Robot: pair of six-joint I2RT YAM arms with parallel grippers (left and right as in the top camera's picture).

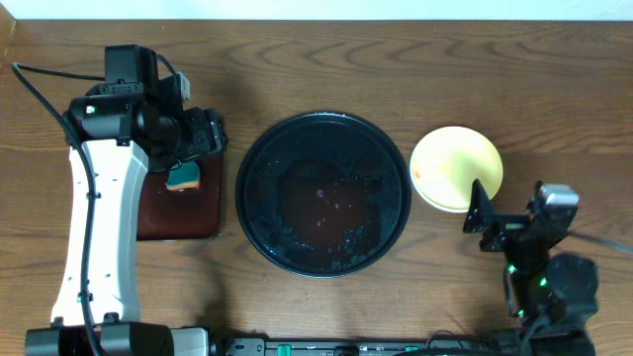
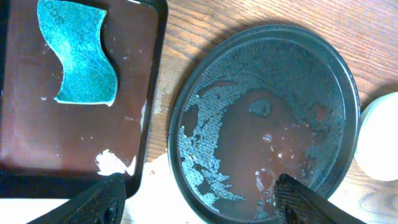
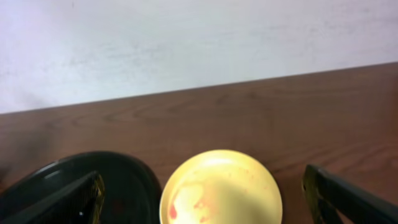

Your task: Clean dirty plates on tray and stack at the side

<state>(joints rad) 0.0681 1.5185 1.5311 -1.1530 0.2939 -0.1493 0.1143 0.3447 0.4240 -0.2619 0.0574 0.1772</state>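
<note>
The large round black tray (image 1: 323,193) sits mid-table, holding reddish water and foam but no plates. It also shows in the left wrist view (image 2: 264,124). A yellow plate (image 1: 456,168) with faint red smears lies on the wood right of the tray, seen too in the right wrist view (image 3: 221,190). The mint-blue plates are not visible as such. My left gripper (image 2: 199,202) is open above the gap between the rectangular tray and the round tray. My right gripper (image 3: 205,196) is open and empty, near the yellow plate.
A small rectangular black tray (image 1: 180,213) with brown liquid lies left of the round tray and holds a teal sponge (image 2: 81,53), also seen from overhead (image 1: 183,178). A pale wall (image 3: 186,43) rises behind the table's far edge.
</note>
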